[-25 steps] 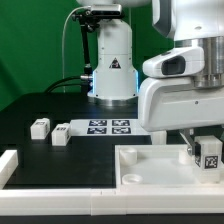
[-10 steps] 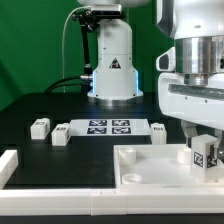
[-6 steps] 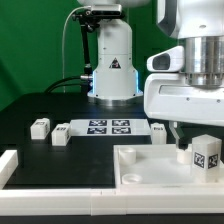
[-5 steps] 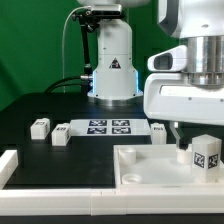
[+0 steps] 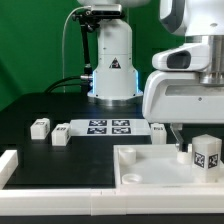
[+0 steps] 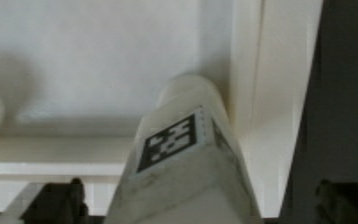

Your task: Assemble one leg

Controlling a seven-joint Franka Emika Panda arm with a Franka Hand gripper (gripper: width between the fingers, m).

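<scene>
The leg (image 5: 207, 154) stands at a corner of the big white tray (image 5: 150, 172), right under the arm, its tagged face turned toward the exterior camera. In the wrist view the leg (image 6: 185, 150) runs straight away from the camera, down between the two dark fingertips (image 6: 55, 198) seen at the frame's edge, with its far end meeting the tray floor close beside a raised rim.

The gripper (image 6: 190, 205) looks parted — one dark tip shows on each side of the leg with some gap — so it has let go of the leg.

The step in hand, by my reading, is seating and turning this leg into its corner hole. To do it well, keep the wrist square over the leg so the grip lands evenly on its flat sides, and keep the leg upright while pressing or twisting; a tilt would jam it against the rim just beside it. Regrip low enough to hold firmly, yet clear of the tray wall.

The leg's long axis is upright, in line with the gripper's approach — one end down in the tray, the other up toward the wrist. Other spare legs (image 5: 40, 127) lie well off to the side, beside the marker board (image 5: 108, 127).
</scene>
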